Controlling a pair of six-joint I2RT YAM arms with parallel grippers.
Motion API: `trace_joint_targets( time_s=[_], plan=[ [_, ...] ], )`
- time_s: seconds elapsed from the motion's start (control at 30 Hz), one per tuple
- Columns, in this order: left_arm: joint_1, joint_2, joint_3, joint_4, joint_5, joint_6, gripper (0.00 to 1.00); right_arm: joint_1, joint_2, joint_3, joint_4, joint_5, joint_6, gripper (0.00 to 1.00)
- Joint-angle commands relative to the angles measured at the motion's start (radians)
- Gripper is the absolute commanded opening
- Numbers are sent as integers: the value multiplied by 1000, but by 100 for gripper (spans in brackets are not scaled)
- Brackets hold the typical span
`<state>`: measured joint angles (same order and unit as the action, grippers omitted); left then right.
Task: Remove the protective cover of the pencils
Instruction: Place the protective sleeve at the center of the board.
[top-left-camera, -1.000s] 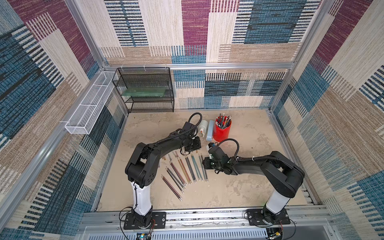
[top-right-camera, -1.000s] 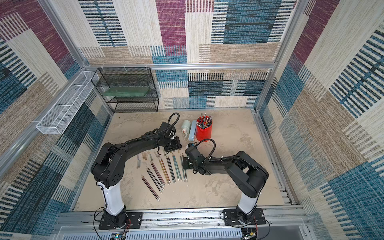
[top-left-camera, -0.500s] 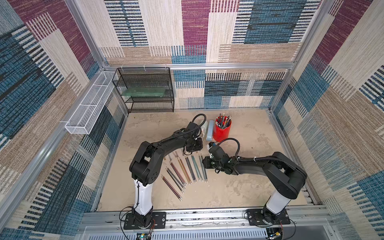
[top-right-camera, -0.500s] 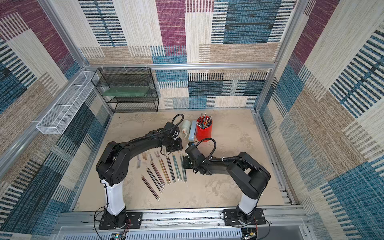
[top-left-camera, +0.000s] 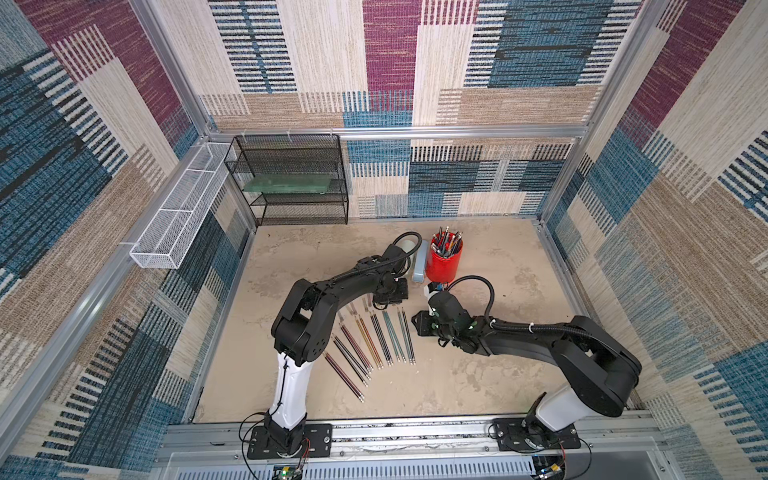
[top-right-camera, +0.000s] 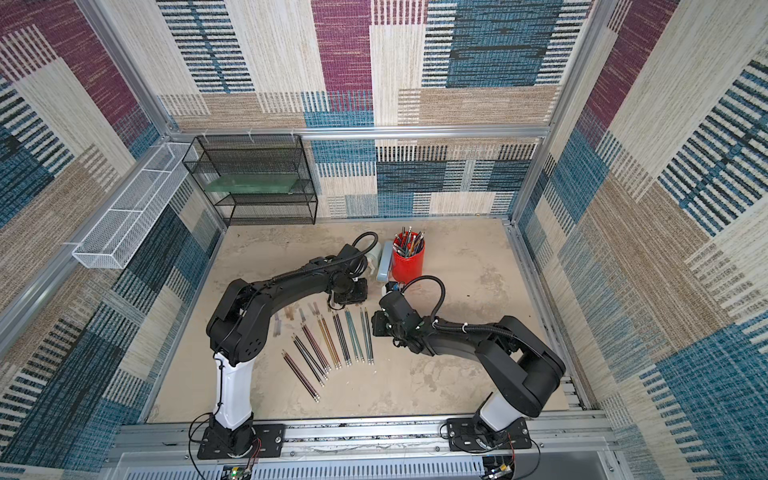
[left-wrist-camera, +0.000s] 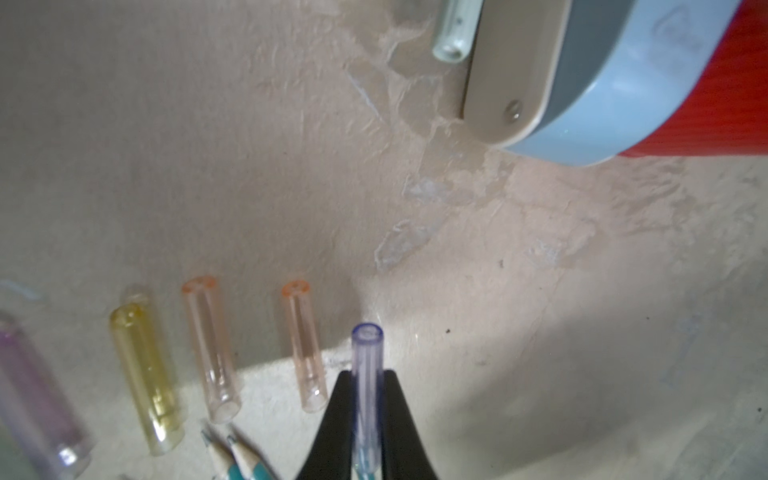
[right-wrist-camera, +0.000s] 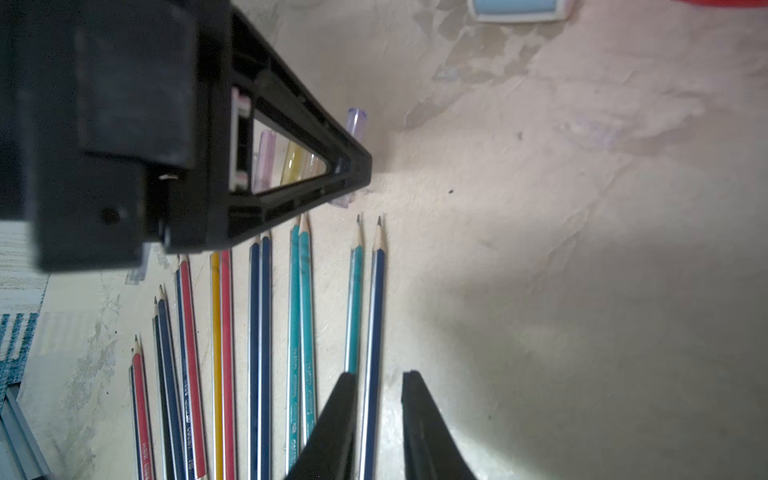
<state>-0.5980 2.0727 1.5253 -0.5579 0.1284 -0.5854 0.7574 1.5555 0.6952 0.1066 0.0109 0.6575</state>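
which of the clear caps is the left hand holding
The blue-violet cap, pinched in the left hand; the pink cap, yellow cap and two orange caps lie loose on the table.
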Motion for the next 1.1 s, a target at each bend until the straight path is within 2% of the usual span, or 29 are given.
trace_joint_targets(
  time_s=[0.0,0.4,0.67,1.07],
  plan=[
    [0,8,15,-25,-22,36,0,-5,-26,-15,20,24,10,26],
    [0,53,55,-47,-10,43,6,-10,-43,-26,18,25,9,27],
    [0,52,55,-47,-11,42,15,-11,-41,-25,17,22,7,27],
    [0,51,52,-41,-10,41,20,-17,-34,-22,17,15,5,27]
  ],
)
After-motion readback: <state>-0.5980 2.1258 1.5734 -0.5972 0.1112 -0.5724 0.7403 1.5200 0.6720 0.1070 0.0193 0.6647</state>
